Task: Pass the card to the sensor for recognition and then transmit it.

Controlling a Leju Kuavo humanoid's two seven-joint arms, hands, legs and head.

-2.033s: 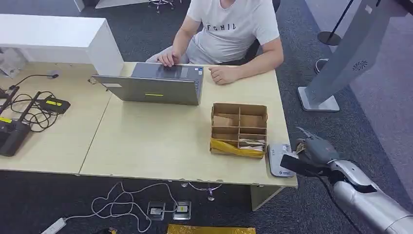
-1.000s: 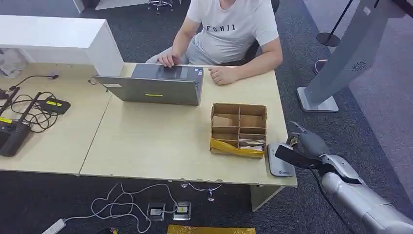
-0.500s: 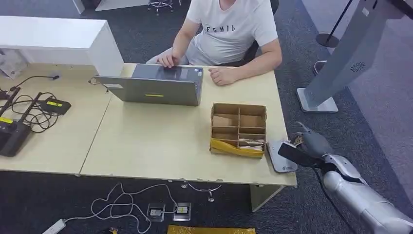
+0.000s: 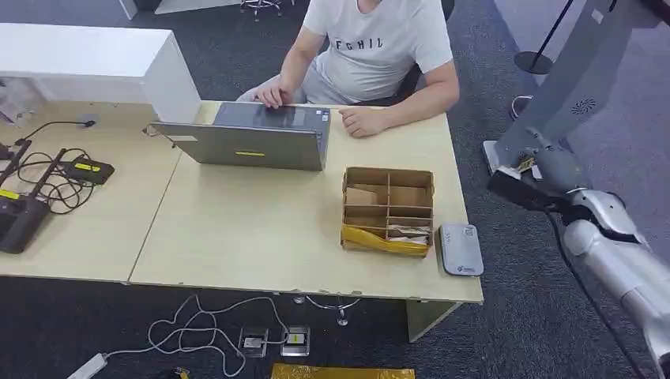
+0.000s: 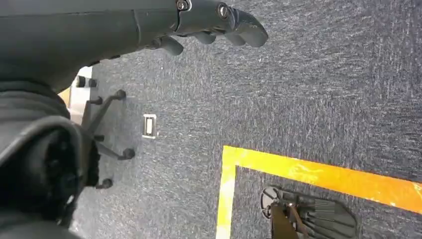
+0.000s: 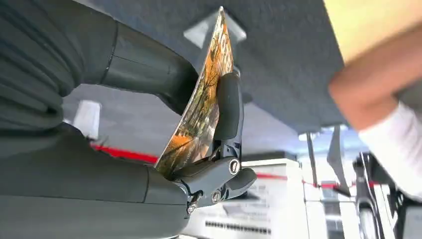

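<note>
Beyond desk (image 4: 261, 229), card (image 6: 201, 107) in right hand (image 4: 545, 170)

The head view looks steeply down on the desk (image 4: 261, 229) from high up. Both wrist views sit close behind their hands; the right shares the person's arm (image 6: 370, 94) at 3 o'clock.

The table (image 4: 261, 229) holds a laptop (image 4: 251, 140), a box (image 4: 387, 209), a sensor (image 4: 461, 248) and cables (image 4: 47, 178).

Orange-patterned card (image 6: 201, 117) pinched on edge between fingers (image 6: 226, 107); grey flat sensor (image 4: 461, 248) at the table's corner.
</note>
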